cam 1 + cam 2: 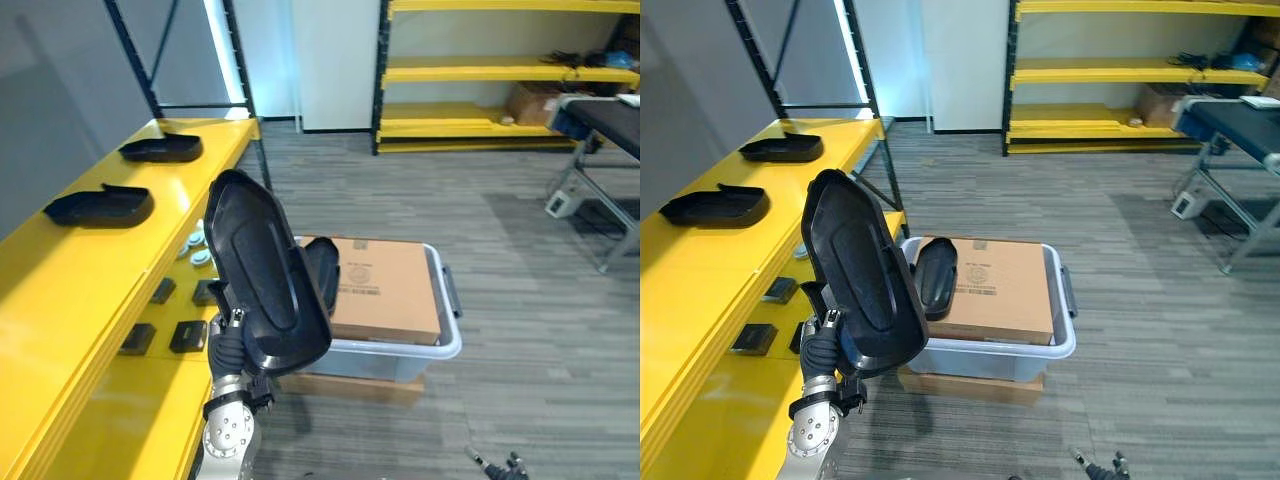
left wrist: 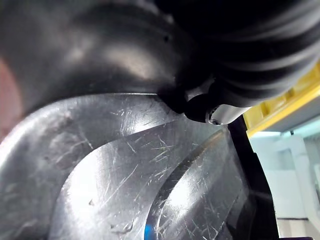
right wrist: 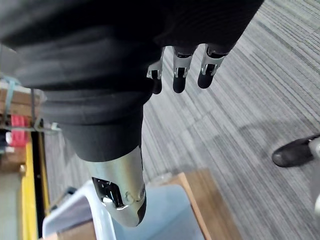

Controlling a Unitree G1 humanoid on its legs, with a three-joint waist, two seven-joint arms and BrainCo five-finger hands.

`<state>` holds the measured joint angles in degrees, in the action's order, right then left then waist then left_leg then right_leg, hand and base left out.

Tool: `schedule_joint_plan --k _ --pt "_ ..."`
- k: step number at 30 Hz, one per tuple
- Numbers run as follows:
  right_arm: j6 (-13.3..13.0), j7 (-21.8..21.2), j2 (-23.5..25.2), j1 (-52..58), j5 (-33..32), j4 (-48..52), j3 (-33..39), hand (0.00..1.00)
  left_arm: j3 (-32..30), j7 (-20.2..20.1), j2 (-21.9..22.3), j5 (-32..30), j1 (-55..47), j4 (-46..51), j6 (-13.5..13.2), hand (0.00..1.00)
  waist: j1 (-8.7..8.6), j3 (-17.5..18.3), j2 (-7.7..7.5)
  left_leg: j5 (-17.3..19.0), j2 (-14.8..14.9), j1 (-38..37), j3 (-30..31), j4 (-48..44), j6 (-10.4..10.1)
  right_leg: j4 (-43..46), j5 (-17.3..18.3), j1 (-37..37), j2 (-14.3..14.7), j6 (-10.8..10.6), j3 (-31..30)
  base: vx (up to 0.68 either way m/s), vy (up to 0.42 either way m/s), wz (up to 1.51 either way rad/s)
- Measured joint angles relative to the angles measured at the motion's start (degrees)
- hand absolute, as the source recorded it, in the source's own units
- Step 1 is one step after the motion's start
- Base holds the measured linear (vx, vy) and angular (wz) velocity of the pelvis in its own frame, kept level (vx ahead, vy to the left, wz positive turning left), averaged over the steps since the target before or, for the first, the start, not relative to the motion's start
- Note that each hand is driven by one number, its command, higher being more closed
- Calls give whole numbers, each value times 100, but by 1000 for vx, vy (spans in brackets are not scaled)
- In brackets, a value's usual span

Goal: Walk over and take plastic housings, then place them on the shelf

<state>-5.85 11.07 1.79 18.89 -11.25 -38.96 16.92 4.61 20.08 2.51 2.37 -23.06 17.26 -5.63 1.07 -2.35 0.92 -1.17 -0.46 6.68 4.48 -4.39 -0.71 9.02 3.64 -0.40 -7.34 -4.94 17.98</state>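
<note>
Plastic housing, pinched upright in the left hand beside the yellow shelf, apparently raised to clear its edge and join two housings already there, while the right hand hangs slack-fingered and empty.

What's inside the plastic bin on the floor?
A cardboard box fills most of the bin, with a black housing at its left edge. Anything beneath the box is hidden.

Raised left robot hand grips housing; right robot hand hangs slack.
</note>
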Motion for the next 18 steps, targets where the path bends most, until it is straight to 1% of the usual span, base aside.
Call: schedule_joint_plan --k 1,2,3,4,5,6,7,8,9,11,12,13,14,15,16,17,18 --pt "3 7 10 -56 0 -86 3 0 -16 1 11 54 8 102 -14 100 -3 -36 -22 127 -50 225 -9 -121 157 145 137 13 -169 -38 522 -23 62 199" --pt "-6 13 51 -110 3 -173 12 0 -38 3 17 76 26 147 -43 100 0 -58 -84 183 -64 352 -157 -225 277 159 208 15 -379 -53 837 -4 82 239" --pt "-14 37 -33 -206 13 -323 16 0 -53 13 71 102 70 223 -78 100 25 -156 -83 326 103 652 -782 -845 475 390 299 48 -567 -10 1273 36 91 190" --pt "-14 49 -69 -241 21 -330 13 0 -56 40 108 109 62 272 -104 100 40 -193 -20 416 255 752 -1200 -1101 604 529 361 89 -608 -37 1517 81 88 206" --pt "-1 56 -94 -345 57 -398 4 0 -86 33 133 113 76 303 -159 100 68 -250 -18 523 549 775 -1958 -1266 574 924 567 224 -797 -102 1945 93 79 150" --pt "-2 55 -92 -374 59 -413 4 0 -118 57 133 120 68 303 -161 100 95 -230 -65 594 593 722 -2284 -1254 690 972 582 272 -906 -123 2056 104 75 153" --pt "-22 48 -90 -400 62 -404 -15 0 -118 99 124 145 85 303 -179 100 109 -245 -124 714 686 645 -2830 -1271 772 957 580 385 -999 -126 2225 145 74 126" --pt "-27 50 -98 -466 61 -438 -81 0 -70 124 113 157 137 303 -229 100 105 -261 -129 789 785 547 -3312 -1333 692 932 584 534 -1089 -138 2463 217 108 147" --pt "-2 50 -153 -614 62 -573 -119 0 -31 122 127 157 206 302 -267 100 125 -289 -78 769 698 559 -3261 -1393 537 930 601 661 -1176 -165 2629 231 145 128" --pt "16 31 -141 -826 63 -743 -160 0 -29 122 126 167 219 291 -317 100 128 -337 -163 878 520 577 -3090 -1490 559 876 620 819 -1280 -191 2763 135 150 77" --pt "19 25 -75 -965 73 -783 -159 0 12 116 121 181 268 233 -331 100 129 -363 -207 1114 402 629 -2900 -1681 553 982 622 922 -1379 -191 2781 96 130 59" --pt "25 19 -71 -1017 79 -804 -160 0 25 116 120 184 297 196 -331 100 130 -370 -215 1206 357 644 -2831 -1760 539 1134 621 916 -1458 -188 2755 152 197 64" --pt "71 7 -78 -1097 124 -802 -160 0 36 111 71 192 359 96 -331 100 127 -399 -212 1368 303 635 -2731 -1902 560 1687 593 817 -1667 -8 2621 153 186 44" --pt "112 3 -92 -1148 161 -803 -174 0 53 113 61 201 390 10 -329 100 114 -432 -185 1493 279 566 -2579 -1985 576 2433 614 529 -1806 526 2062 152 177 44" --pt "127 3 -83 -1152 185 -807 -202 0 76 115 28 200 391 -20 -329 100 82 -448 -196 1515 266 503 -2503 -1978 548 2732 714 354 -1744 597 1624 153 99 55" --pt "139 2 -71 -1145 226 -817 -298 0 141 116 -95 198 391 -100 -331 100 -6 -465 -200 1531 241 377 -2345 -1906 513 3051 935 8 -1425 373 796 136 54 54" --pt "139 2 -75 -1172 251 -840 -379 0 159 116 -133 191 392 -144 -330 100 -28 -483 -172 1537 236 304 -2284 -1866 501 3102 1028 -145 -1252 296 443 188 42 59"
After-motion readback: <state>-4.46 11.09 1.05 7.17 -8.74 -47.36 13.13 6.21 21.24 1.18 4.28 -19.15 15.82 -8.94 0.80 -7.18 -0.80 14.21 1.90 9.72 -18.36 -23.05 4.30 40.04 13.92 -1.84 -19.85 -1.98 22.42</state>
